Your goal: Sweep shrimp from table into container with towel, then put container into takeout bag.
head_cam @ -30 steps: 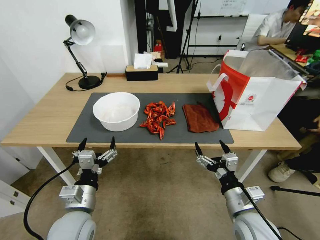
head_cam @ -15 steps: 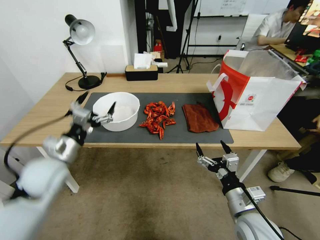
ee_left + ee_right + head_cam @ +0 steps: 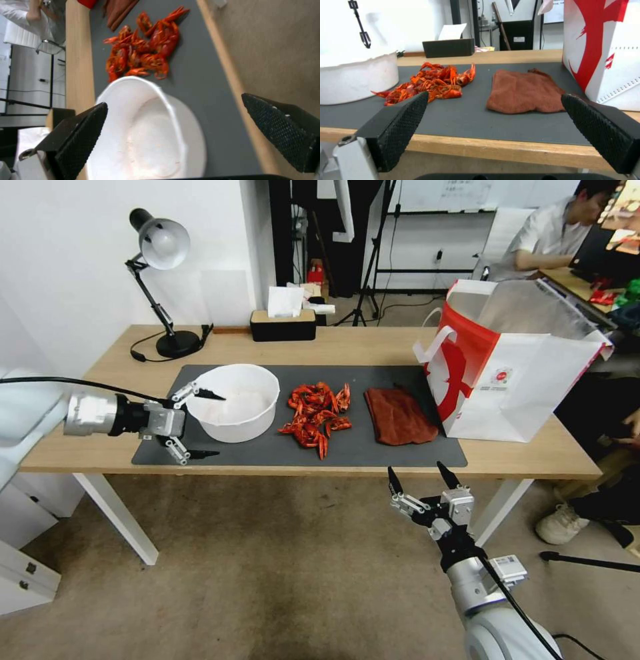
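My left claw [image 3: 204,424] is spread wide, reaching sideways over the counter [image 3: 100,413], its fingers on either side of the white container's [image 3: 233,403] near wall. Just beyond the container lies the shrimp [image 3: 317,417] pile, then the rust-red towel [image 3: 399,417], then the takeout bag [image 3: 513,367]. My right claw [image 3: 421,477] hangs open in front of the counter edge, facing the towel.

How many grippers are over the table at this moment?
1. The left gripper is over the table, open beside the bowl. The right gripper hangs open in front of the table edge.
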You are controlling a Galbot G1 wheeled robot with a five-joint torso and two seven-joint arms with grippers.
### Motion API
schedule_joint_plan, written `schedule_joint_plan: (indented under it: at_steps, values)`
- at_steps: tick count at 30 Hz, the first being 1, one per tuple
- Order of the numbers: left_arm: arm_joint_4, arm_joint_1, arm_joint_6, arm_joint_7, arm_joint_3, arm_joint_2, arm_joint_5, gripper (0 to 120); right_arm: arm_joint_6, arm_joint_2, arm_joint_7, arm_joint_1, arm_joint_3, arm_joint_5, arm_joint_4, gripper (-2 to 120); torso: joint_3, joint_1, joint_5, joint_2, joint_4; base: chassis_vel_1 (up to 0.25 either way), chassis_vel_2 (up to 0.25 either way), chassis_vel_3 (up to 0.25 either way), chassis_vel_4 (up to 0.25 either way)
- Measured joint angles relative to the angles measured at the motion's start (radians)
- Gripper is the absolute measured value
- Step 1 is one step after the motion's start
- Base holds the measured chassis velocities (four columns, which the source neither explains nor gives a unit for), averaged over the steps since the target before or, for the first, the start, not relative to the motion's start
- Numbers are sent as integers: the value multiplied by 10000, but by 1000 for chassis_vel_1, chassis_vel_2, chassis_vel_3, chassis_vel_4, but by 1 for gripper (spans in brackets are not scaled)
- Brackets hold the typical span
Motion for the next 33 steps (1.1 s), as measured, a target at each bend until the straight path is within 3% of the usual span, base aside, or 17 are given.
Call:
schedule_joint_plan:
  at_steps: [1,3,5,6,7,9,12,14,15,18,21,25,27,33]
  values:
    - [0,0,0,0,0,0,0,100,0,0,0,0,0,0,0,100,0,0,0,0,0,0,0,0,0]
    - [318,-884,15,68,714,-218,610,100,48,11,-2,-79,15,-34,28,100,0,0,1,0,-3,0,0,0,0]
    - [493,-1188,-123,191,945,-330,861,100,65,9,-2,-94,24,-38,37,100,0,0,1,0,-2,0,0,0,0]
    - [831,-1705,-507,647,1287,-608,1280,100,82,-1,13,-120,57,-43,53,100,1,1,0,0,0,0,0,0,0]
    - [831,-1705,-507,647,1287,-608,1280,100,82,-1,13,-120,57,-43,53,100,1,1,0,0,0,0,0,0,0]
    - [1272,-2316,-878,1241,1868,-946,1660,100,107,8,52,-135,109,-44,116,100,1,0,1,0,-2,0,0,0,0]
    - [1453,-2521,-953,1447,2127,-1063,1754,100,115,14,62,-149,124,-44,118,100,1,0,1,0,-2,0,0,0,0]
    - [1882,-3004,-1037,1731,2769,-1330,1966,100,140,24,72,-195,140,-45,121,100,1,0,0,0,-1,0,0,0,0]
    - [1882,-3004,-1037,1731,2769,-1330,1966,100,140,24,72,-195,140,-45,121,100,1,0,0,0,-1,0,0,0,0]
    - [2458,-3644,-1274,2098,3458,-1604,2261,100,162,37,99,-204,145,-54,97,100,1,0,0,0,-2,0,0,0,0]
    - [2707,-3990,-1318,2196,3795,-1726,2325,100,187,40,111,-205,146,-58,33,100,1,0,1,0,0,0,0,0,0]
    - [2781,-4086,-1320,2209,3877,-1780,2346,100,195,47,116,-204,147,-61,23,100,0,0,1,0,0,0,0,0,0]
    - [3277,-4546,-1353,2418,4289,-2116,2530,100,255,88,136,-189,147,-70,-57,100,0,-1,2,0,-3,0,0,0,0]
    - [3956,-4830,-1389,2556,4504,-2398,2601,100,266,73,171,-160,175,-73,-110,100,0,-1,1,0,-1,0,0,0,0]
